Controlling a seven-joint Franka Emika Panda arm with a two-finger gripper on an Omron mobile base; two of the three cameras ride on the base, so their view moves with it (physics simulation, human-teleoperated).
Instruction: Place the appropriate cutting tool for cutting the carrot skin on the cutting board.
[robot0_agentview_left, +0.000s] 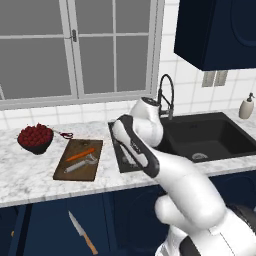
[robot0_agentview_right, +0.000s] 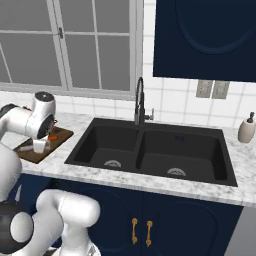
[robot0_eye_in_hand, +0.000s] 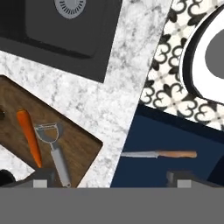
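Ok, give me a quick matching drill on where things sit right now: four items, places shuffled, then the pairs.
Items:
1. slim silver-grey metal peeler
2. steel-bladed knife with orange-brown handle
3. dark bowl of red berries
4. pale soap dispenser bottle

Places:
A. in the open drawer below the counter
B. on the counter right of the black sink
C. on the dark brown wooden cutting board beside the thin orange carrot
D. on the counter left of the board

Pairs: 1-C, 2-A, 3-D, 4-B

matt dark wood board (robot0_eye_in_hand: 83, 146). smooth grey metal peeler (robot0_eye_in_hand: 56, 153). veined marble counter (robot0_eye_in_hand: 118, 83), matt black sink (robot0_eye_in_hand: 57, 35).
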